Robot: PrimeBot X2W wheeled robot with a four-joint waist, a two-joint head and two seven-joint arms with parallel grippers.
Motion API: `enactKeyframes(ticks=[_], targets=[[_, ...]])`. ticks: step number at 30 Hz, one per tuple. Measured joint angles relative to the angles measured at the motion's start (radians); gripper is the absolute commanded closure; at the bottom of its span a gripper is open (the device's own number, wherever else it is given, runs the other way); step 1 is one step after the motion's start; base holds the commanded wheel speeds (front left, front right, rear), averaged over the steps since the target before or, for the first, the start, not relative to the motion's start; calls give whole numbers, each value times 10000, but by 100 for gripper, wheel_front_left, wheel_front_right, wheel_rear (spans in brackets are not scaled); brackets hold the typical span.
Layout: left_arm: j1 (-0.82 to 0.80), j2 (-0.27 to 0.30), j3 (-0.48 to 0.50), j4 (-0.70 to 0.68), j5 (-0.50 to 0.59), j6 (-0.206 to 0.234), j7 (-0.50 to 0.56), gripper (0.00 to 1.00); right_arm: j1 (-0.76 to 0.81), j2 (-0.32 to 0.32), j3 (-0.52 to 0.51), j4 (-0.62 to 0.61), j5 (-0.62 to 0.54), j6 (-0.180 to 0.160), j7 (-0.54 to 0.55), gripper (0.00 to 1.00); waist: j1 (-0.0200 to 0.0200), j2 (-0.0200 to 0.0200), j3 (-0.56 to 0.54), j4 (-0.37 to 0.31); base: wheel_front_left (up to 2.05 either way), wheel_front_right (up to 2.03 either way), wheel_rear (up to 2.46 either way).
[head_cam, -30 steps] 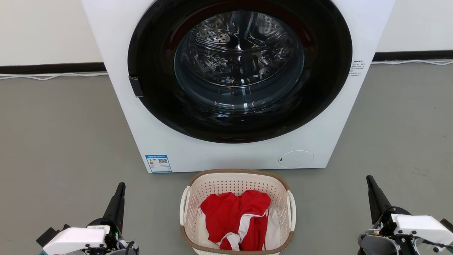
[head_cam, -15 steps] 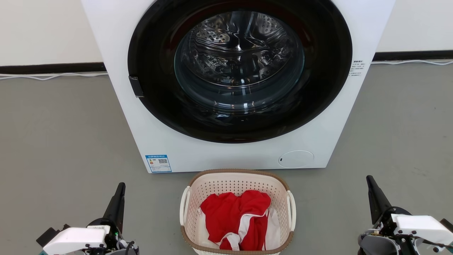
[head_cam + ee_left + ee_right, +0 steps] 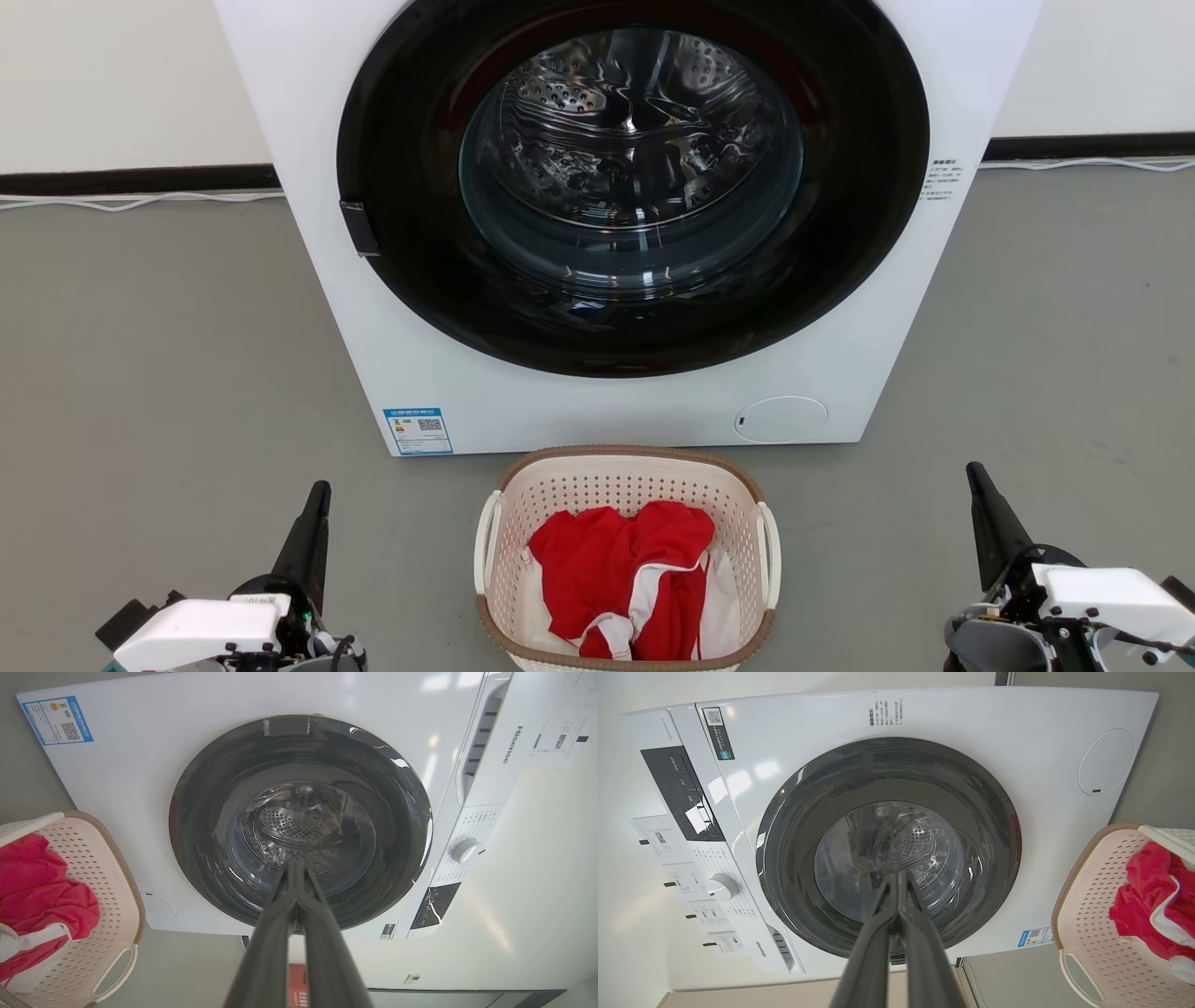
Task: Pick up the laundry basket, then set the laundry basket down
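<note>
The cream-white perforated laundry basket (image 3: 624, 481) with a brown rim stands on the grey floor, centred just before the washing machine. Red and white clothes (image 3: 624, 569) lie inside it. Its white side handles (image 3: 486, 541) face left and right. My left gripper (image 3: 320, 491) is shut at the lower left, well left of the basket and touching nothing. My right gripper (image 3: 973, 470) is shut at the lower right, well right of it. The basket also appears at the left edge of the left wrist view (image 3: 100, 891) and at the right edge of the right wrist view (image 3: 1092, 914). Both pairs of fingers (image 3: 294, 868) (image 3: 896, 877) are pressed together.
A white front-loading washing machine (image 3: 616, 411) with its dark round door closed stands right behind the basket. Grey floor (image 3: 168, 373) spreads to both sides. A white cable (image 3: 140, 201) runs along the wall's dark skirting.
</note>
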Motion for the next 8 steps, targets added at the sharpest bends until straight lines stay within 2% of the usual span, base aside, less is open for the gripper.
enactKeyframes(ticks=[8], targets=[[0,0,0,0,0,0,0,100,0,0,0,0,0,0,0,100,0,0,0,0,0,0,0]])
